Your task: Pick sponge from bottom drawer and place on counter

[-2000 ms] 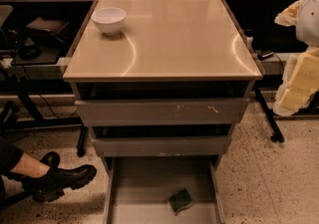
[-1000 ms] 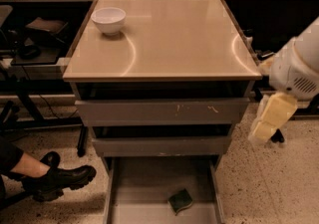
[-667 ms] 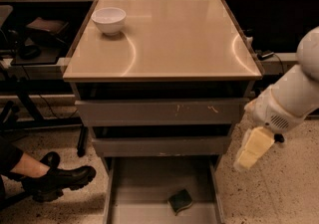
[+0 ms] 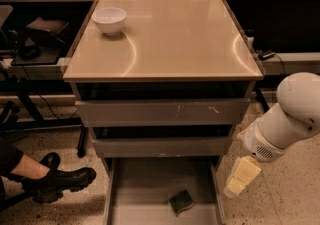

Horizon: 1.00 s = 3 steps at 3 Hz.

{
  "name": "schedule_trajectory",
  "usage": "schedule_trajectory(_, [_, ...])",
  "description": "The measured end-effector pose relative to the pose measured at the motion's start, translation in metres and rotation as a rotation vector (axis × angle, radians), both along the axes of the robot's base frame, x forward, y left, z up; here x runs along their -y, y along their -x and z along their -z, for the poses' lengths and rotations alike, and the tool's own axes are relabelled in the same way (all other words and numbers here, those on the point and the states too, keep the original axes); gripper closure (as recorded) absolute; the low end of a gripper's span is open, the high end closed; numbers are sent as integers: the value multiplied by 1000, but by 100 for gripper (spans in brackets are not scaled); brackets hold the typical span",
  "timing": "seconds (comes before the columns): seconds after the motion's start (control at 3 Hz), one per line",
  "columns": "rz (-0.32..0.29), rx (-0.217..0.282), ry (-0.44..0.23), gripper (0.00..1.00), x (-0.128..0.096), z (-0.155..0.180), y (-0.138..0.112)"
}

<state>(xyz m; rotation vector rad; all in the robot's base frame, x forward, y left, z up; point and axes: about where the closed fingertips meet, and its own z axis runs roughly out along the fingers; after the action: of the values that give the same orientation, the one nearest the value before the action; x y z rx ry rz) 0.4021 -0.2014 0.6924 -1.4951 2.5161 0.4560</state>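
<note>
Your tool (image 4: 242,177) hangs to the right of the bottom drawer. It is well below the tabletop's level and outside the cabinet, above the speckled floor (image 4: 285,199). You see only its cream-yellow padded tip, which points down and to the left under the white arm (image 4: 287,116). You cannot tell whether the tool is wide or narrow.

The sponge (image 4: 181,202) lies flat in the bottom drawer (image 4: 140,184), which is pulled out below the tabletop's front edge. It sits right of the drawer's middle. Its dark green side is up, and a yellowish layer shows along its lower edge.

From the tool, the sponge is to the left and a little lower, with the drawer's right wall between them. The two are near each other but apart.

Two upper drawers (image 4: 162,113) stack under the tabletop's front edge. A white bowl (image 4: 109,20) stands near the tabletop's far left corner. A black boot (image 4: 60,183) rests on the floor left of the bottom drawer.
</note>
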Motion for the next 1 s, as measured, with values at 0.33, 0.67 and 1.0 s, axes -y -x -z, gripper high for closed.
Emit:
schedule_trajectory(0.33, [121,44,-89,0,7,8,-14])
schedule_trajectory(0.67, [329,167,-180,0,32,3,-29])
schedule_trajectory(1.0, [375,234,-179,0,42,-1,-44])
